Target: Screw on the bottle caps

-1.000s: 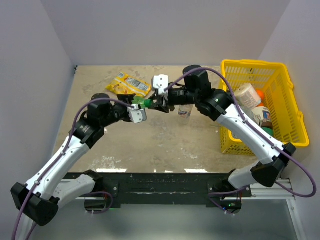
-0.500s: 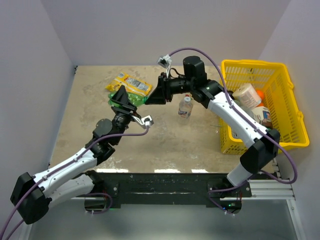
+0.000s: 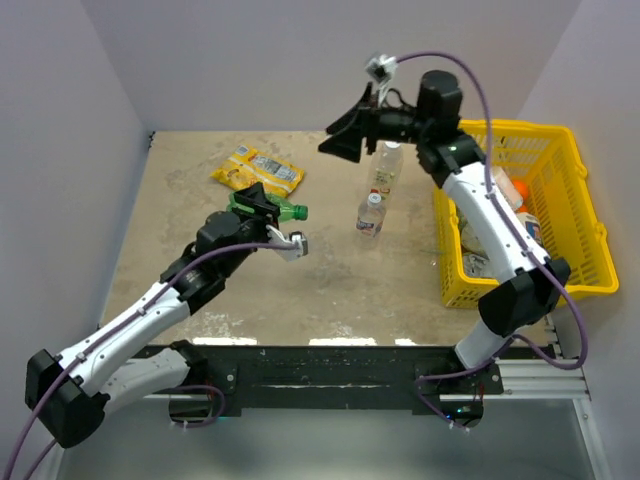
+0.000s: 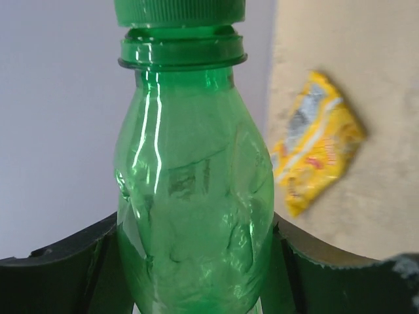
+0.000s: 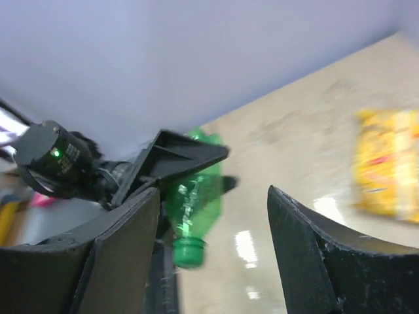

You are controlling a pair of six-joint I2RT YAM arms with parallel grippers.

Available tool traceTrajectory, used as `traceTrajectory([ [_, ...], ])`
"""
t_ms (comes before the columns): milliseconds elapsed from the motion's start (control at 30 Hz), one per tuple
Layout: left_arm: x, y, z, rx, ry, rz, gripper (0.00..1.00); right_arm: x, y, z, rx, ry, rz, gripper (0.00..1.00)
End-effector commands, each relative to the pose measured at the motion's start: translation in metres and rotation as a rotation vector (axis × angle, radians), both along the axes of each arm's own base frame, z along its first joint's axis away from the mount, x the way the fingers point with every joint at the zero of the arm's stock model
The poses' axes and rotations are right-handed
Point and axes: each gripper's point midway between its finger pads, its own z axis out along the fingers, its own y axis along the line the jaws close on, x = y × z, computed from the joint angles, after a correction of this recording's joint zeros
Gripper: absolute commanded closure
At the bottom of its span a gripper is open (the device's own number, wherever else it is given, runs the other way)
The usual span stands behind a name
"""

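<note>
My left gripper (image 3: 262, 208) is shut on the green bottle (image 3: 272, 209) and holds it above the table, neck pointing right. In the left wrist view the bottle (image 4: 194, 196) fills the frame between my fingers (image 4: 59, 268), with the dark green cap (image 4: 180, 12) sitting on its neck. My right gripper (image 3: 345, 135) is open and empty, raised high near the back wall. Its wrist view looks down on the green bottle (image 5: 196, 196) and its cap (image 5: 190, 252). Two clear labelled bottles (image 3: 371, 213) (image 3: 387, 165) stand at centre right. Their caps are white.
A yellow snack packet (image 3: 258, 170) lies at the back left of the table, also in the left wrist view (image 4: 314, 140). A yellow basket (image 3: 570, 270) with bulkier containers stands at the right edge. Walls close in the left, back and right.
My right gripper has let go at the green bottle's cap end, then risen up and back, open. My left gripper has turned and shifted the bottle slightly. The rear clear bottle is now uncovered.
</note>
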Motion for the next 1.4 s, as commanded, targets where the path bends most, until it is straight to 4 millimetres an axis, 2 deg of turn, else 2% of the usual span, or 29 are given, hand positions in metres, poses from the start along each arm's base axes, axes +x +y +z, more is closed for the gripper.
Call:
traceTrajectory([
  [0,-0.021,-0.004,-0.043,-0.251,0.492,-0.081,1.0,-0.008,-0.049,0.039,-0.105,-0.572,-0.028,0.29],
  [33,-0.021,-0.008,-0.045,-0.286,0.543,-0.09,1.0,-0.018,-0.051,0.018,-0.176,-0.588,-0.004,0.29],
  [67,-0.028,-0.01,-0.052,-0.302,0.619,-0.104,1.0,-0.031,-0.058,0.023,-0.233,-0.786,0.003,0.29],
  [100,-0.036,-0.023,-0.039,-0.351,0.674,-0.199,1.0,-0.036,-0.058,0.0,-0.288,-0.806,0.028,0.29],
  [133,-0.041,-0.03,-0.039,-0.368,0.717,-0.234,1.0,-0.055,-0.053,-0.012,-0.32,-0.834,0.081,0.29],
  [167,-0.046,-0.035,-0.034,-0.381,0.745,-0.268,1.0,-0.062,-0.056,-0.01,-0.364,-0.948,0.081,0.3],
  [233,-0.06,-0.05,-0.033,-0.398,0.813,-0.359,1.0,-0.083,-0.046,-0.026,-0.392,-1.0,0.153,0.31],
  [400,-0.071,-0.061,-0.033,-0.389,0.902,-0.433,1.0,-0.108,-0.033,-0.043,-0.482,-1.183,0.28,0.32],
  [567,-0.073,-0.062,-0.028,-0.379,0.902,-0.445,1.0,-0.117,-0.025,-0.047,-0.504,-1.261,0.347,0.34],
  [800,-0.073,-0.062,-0.022,-0.384,0.892,-0.451,1.0,-0.125,-0.015,-0.051,-0.499,-1.291,0.394,0.42],
  [967,-0.072,-0.063,-0.018,-0.388,0.887,-0.459,1.0,-0.126,-0.009,-0.048,-0.484,-1.323,0.389,0.48],
  [1233,-0.071,-0.066,-0.013,-0.387,0.88,-0.47,1.0,-0.128,-0.002,-0.048,-0.474,-1.349,0.385,0.52],
  [1367,-0.07,-0.065,-0.013,-0.381,0.872,-0.469,1.0,-0.127,0.0,-0.05,-0.474,-1.337,0.38,0.64],
])
